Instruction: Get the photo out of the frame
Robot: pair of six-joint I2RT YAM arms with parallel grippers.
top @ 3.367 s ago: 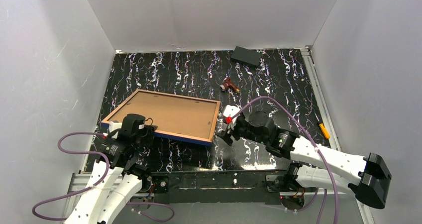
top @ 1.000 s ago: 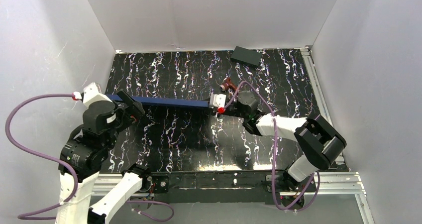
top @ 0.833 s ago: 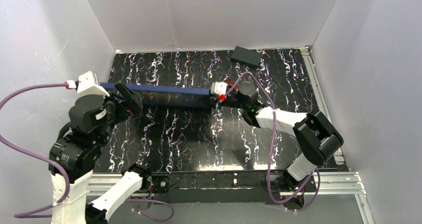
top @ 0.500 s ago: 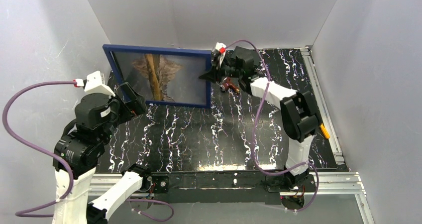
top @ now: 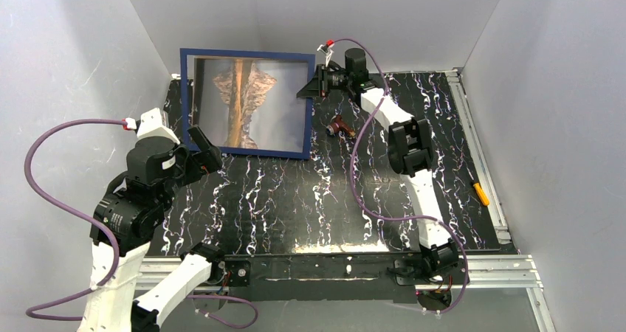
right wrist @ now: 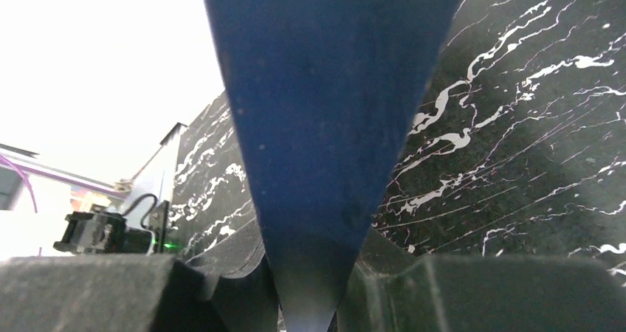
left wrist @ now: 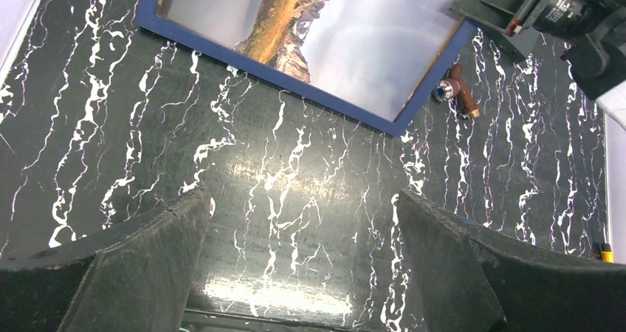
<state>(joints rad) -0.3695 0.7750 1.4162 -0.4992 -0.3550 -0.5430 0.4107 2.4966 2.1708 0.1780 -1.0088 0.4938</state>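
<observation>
Navy-blue frame (top: pixel 243 52) is standing raised, its face turned toward the overhead camera and its long axis running left to right. The photo (top: pixel 251 103) is sitting inside it. The right tool (top: pixel 314 87) is clamping the frame's right rail near the upper corner, the blue edge pinched between both fingers. The left tool (left wrist: pixel 303 206) is gaping wide and empty off the frame's lower-left corner, with bare table (left wrist: pixel 295 162) between it and the lower rail. The left arm, being free and nearer, is judged better placed to reach the print.
</observation>
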